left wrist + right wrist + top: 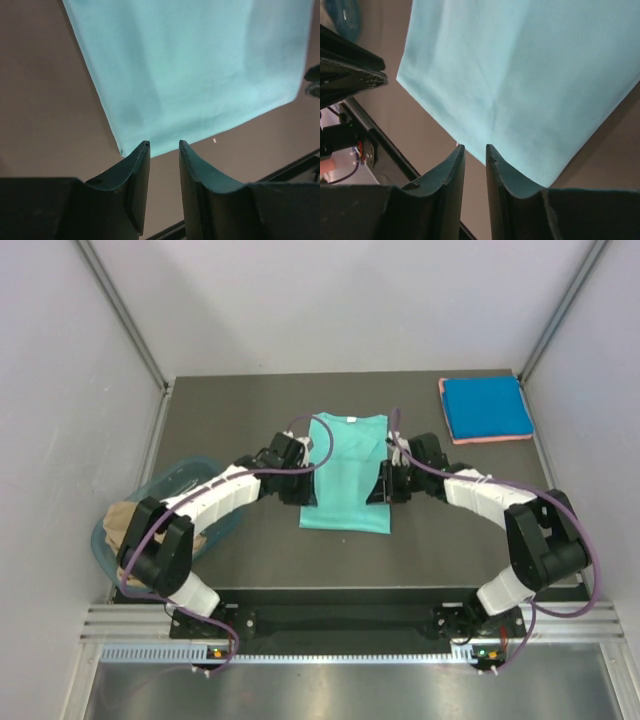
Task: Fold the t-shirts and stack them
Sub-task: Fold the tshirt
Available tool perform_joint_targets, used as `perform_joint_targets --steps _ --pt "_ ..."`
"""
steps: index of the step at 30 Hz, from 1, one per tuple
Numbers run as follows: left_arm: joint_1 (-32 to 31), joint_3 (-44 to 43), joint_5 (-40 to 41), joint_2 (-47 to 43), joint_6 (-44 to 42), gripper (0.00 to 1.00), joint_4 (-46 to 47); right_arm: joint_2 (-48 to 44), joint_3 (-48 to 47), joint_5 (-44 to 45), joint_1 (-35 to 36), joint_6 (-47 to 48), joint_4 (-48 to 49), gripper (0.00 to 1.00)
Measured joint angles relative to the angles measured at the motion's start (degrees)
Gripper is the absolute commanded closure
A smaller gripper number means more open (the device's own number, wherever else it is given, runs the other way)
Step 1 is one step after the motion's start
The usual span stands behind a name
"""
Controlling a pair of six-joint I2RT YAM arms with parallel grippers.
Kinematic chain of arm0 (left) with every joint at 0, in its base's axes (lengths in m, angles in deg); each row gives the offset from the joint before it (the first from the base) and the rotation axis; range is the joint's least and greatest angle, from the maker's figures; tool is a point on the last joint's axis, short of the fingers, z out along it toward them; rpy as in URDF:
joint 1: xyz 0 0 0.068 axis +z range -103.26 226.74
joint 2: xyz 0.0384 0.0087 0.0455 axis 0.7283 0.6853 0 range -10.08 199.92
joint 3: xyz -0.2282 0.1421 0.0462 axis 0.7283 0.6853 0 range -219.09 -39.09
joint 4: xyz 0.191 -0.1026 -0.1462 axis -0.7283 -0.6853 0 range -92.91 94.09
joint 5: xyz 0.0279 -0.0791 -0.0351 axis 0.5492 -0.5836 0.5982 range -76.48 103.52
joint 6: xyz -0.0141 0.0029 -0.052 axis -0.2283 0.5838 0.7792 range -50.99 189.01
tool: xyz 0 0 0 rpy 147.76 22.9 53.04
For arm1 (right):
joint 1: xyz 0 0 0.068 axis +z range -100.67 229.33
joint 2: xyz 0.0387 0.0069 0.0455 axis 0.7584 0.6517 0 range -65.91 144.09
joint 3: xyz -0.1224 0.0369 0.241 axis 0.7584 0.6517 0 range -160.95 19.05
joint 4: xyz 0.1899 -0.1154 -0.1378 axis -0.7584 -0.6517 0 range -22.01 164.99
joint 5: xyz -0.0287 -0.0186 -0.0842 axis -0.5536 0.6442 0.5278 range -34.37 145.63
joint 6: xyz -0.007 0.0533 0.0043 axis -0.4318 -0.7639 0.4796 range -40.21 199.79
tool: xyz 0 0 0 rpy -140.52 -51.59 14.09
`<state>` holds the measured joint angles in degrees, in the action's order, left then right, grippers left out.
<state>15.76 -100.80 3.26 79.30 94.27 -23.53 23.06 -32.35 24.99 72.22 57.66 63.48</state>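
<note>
The teal-green t-shirt (345,475) lies flat in the middle of the table, folded into a long rectangle, white neck label (352,418) at the far end. My left gripper (306,492) hovers at its left edge, open and empty. In the left wrist view the left gripper (163,145) is over the shirt's near-left corner (135,142). My right gripper (380,488) is at the shirt's right edge, open and empty. In the right wrist view the right gripper (474,147) is just above the shirt's hem (510,100). A folded bright blue tee (486,406) lies on a pink one (490,438) at the back right.
A translucent teal tub (195,475) stands at the left table edge with tan cloth (122,522) in it. Grey walls close in the left, right and back sides. The arm bases and a metal rail (340,625) run along the near edge.
</note>
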Motion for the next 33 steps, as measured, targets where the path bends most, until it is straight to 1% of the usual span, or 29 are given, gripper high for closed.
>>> perform_joint_targets --steps 3,6,9,14,19,22,23,25,27,30,33 --pt "-1.31 5.97 0.92 0.02 1.31 0.65 1.77 -0.26 6.21 -2.34 0.52 -2.47 4.5 0.76" --pt "-2.34 10.54 3.23 0.24 2.51 0.66 2.67 1.46 11.02 -3.08 0.52 -3.52 8.2 0.78" --pt "-2.91 13.53 5.31 0.24 4.07 0.66 3.28 3.98 13.16 -4.57 0.17 -4.17 10.84 0.79" --pt "-2.95 13.84 8.76 -0.92 6.08 0.65 3.06 2.38 14.78 -4.28 0.26 -3.82 12.52 0.79" --pt "-3.15 11.52 9.7 -4.37 7.06 0.62 -2.08 -3.08 14.38 -1.88 0.5 -3.21 6.29 0.78" --pt "-3.15 7.98 7.02 -5.53 7.61 0.61 -1.68 -5.27 11.72 -1.55 1.62 -3.52 4.09 0.81" --pt "-3.15 7.34 5.95 -5.66 7.72 0.61 -0.83 -5.44 10.62 -1.57 2.32 -4.02 4.22 0.86" --pt "-3.19 6.69 2.86 -5.62 8.31 0.61 1.92 -5.46 8.85 -1.97 4.02 -5.33 5.38 0.93" --pt "-3.19 6.78 1.36 -4.81 9.01 0.62 3.65 -5.16 8.17 -2.34 5.95 -7.37 7.63 0.96" --pt "-3.21 7.3 0.83 -2.21 9.77 0.63 5.46 -2.69 7.69 -2.86 8.66 -9.53 11.61 0.98" --pt "-3.26 9.11 2.4 0.2 10.49 0.63 6.21 1.46 7.65 -3.13 9.7 -10.88 14.69 0.98"
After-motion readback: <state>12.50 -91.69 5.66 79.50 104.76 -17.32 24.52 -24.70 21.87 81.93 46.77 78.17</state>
